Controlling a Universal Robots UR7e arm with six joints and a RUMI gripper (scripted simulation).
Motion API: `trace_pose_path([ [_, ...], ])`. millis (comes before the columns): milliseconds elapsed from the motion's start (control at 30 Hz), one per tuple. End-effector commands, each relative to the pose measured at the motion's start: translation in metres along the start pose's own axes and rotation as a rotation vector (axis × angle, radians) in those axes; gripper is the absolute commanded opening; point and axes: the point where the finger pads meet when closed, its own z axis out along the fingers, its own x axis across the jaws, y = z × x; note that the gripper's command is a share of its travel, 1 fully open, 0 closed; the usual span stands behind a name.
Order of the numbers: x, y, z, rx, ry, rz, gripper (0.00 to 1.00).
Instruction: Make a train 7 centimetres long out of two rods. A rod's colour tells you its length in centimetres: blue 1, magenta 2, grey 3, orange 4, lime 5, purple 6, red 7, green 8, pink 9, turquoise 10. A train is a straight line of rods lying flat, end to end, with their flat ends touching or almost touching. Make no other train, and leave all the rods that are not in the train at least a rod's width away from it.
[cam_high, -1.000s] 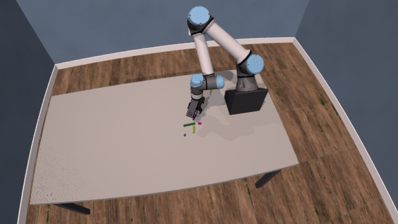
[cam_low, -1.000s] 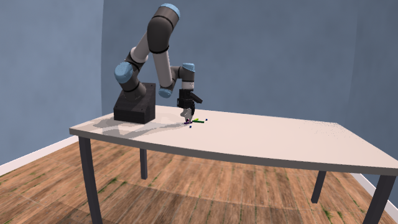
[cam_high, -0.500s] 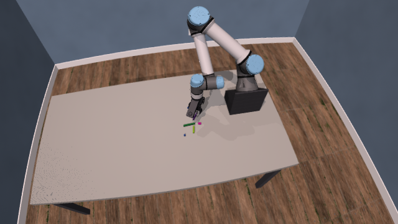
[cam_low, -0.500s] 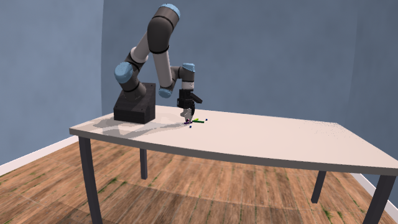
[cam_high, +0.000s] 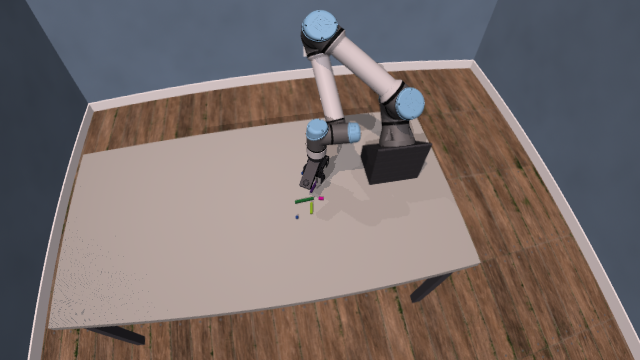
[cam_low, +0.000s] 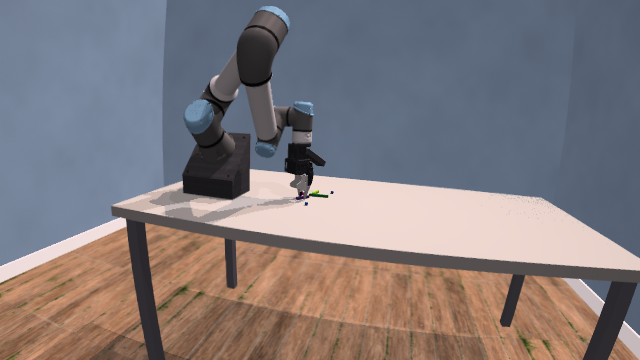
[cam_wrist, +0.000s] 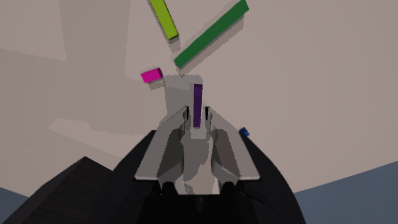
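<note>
Gripper straddling purple rod, train not yet built.

Gripper (cam_high: 317, 187) (cam_low: 302, 195) (cam_wrist: 197, 107) is standing slightly apart, pads not clamping; purple rod (cam_high: 313, 187) (cam_low: 299, 198) (cam_wrist: 198, 105) is lying between them on the table (cam_high: 200, 225) (cam_low: 425, 220) (cam_wrist: 300, 100). Step in hand looks like the purple pick; next move is probably needing a close, then lining up end to end with a blue: 6+1. Near blue cube (cam_high: 302, 173) (cam_low: 306, 203) (cam_wrist: 244, 132) is sitting beside the gripper; magenta rod (cam_high: 321, 198) (cam_low: 302, 193) (cam_wrist: 151, 75), green rod (cam_high: 304, 200) (cam_low: 320, 195) (cam_wrist: 212, 34), lime rod (cam_high: 311, 208) (cam_low: 315, 192) (cam_wrist: 165, 20) and far blue cube (cam_high: 297, 217) (cam_low: 332, 192) are lying farther out. No containers showing.
</note>
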Motion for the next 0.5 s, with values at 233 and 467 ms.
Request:
trace_pose_path([
  [233,0.0002,-0.0002,-0.0003,0.001,0.001,0.000,0.00],
  [467,0.0002,-0.0002,-0.0003,0.001,0.001,0.000,0.00],
])
